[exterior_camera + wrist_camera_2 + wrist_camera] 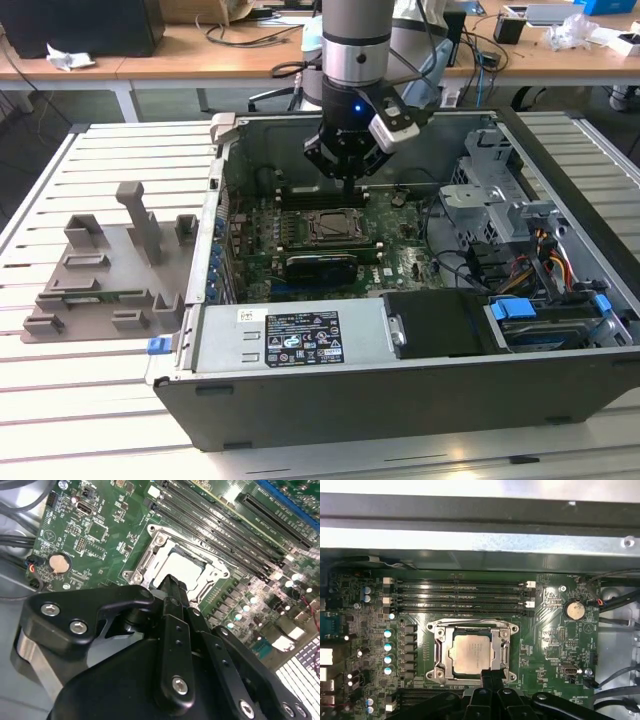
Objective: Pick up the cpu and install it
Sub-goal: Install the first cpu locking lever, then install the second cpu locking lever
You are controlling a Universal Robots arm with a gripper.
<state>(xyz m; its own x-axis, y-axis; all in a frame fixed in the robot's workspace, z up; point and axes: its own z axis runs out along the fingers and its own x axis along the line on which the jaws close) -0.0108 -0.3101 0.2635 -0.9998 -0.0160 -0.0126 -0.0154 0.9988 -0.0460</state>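
The cpu, a silver square chip, lies flat inside the dark socket frame on the green motherboard. The exterior view shows the cpu in the middle of the open computer case. My gripper hangs a little above and behind the socket, apart from the chip. Its black fingers are pressed together with nothing between them. In both wrist views the gripper tips point at the socket's edge and cover a strip of the cpu.
Memory slots run beside the socket, and a coin battery sits on the board. Drive cages, cables and a power supply crowd the case. A grey fixture tray lies on the slatted table.
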